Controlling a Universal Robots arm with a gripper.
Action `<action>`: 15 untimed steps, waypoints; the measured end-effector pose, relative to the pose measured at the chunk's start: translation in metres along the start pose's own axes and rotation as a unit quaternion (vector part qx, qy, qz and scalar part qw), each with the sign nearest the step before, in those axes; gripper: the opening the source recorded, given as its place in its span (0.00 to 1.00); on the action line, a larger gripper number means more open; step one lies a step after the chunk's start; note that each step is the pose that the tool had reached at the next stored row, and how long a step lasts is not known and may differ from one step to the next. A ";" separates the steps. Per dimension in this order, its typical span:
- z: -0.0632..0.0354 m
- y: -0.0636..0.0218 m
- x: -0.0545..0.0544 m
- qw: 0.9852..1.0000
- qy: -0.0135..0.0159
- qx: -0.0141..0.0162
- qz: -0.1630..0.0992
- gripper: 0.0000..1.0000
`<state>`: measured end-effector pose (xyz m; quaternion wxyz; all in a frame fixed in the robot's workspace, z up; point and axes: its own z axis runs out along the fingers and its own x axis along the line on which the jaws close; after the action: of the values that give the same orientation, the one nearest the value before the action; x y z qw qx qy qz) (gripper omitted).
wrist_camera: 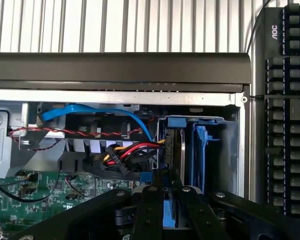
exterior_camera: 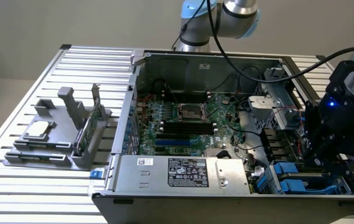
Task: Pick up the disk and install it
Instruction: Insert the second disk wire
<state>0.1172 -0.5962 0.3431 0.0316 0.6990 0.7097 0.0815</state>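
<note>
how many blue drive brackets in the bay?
2. One bracket edges the disk, just ahead of the claw. The other bracket stands beside it, nearer the case wall. More may be hidden behind the claw.

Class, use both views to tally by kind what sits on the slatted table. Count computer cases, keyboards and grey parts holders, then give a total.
Computer cases: 1
Keyboards: 1
Grey parts holders: 1
Total: 3
</note>
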 end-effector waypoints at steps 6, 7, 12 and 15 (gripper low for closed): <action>0.0011 0.0002 -0.001 1.000 0.001 0.000 0.000 0.17; 0.0014 0.0003 -0.001 1.000 0.001 0.000 0.000 0.17; 0.0025 0.0004 -0.002 1.000 0.001 0.000 0.000 0.17; 0.0032 0.0003 -0.002 1.000 0.002 0.000 0.000 0.17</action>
<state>0.1180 -0.5980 0.3398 0.0303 0.6990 0.7097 0.0828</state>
